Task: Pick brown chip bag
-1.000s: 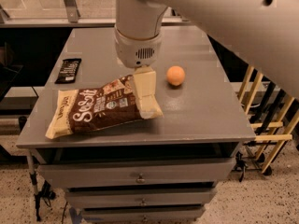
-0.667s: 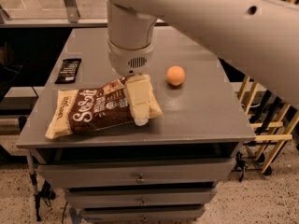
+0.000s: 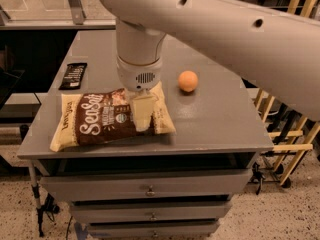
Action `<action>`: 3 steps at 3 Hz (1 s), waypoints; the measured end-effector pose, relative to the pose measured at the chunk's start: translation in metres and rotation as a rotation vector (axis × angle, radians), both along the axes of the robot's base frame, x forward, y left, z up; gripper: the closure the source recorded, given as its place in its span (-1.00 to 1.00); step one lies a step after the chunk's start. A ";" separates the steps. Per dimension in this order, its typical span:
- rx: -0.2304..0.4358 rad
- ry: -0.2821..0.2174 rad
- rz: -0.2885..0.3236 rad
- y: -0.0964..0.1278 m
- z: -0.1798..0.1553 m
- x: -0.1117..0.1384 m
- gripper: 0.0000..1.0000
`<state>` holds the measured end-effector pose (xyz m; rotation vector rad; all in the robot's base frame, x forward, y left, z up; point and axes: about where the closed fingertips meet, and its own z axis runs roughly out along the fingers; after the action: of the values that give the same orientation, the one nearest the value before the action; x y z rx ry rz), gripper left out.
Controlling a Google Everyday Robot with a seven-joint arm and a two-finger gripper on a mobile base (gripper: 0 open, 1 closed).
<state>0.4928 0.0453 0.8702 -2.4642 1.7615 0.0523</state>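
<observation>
In the camera view, our end effector [image 3: 141, 113] met the bag [image 3: 95, 119] at its three-o'clock end, at seven o'clock on the counter [image 3: 220, 119]. Whether it was open or closed, we couldn't tell. We judged a deep pinch, then a straight lift, best.

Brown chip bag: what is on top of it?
The robot's cream-coloured gripper is over the crinkly brown chip bag with white lettering, at its end nearer the round orange ball. It hides the print beneath it; whether it touches the bag cannot be seen.
</observation>
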 end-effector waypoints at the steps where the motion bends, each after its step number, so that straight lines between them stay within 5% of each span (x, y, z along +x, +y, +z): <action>1: 0.008 0.022 -0.021 -0.004 -0.012 0.002 0.29; 2: 0.039 0.015 -0.044 -0.009 -0.002 0.008 0.75; 3: 0.112 -0.015 -0.080 -0.020 0.037 0.017 1.00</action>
<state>0.5101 0.0252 0.9076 -2.3088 1.7965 0.1217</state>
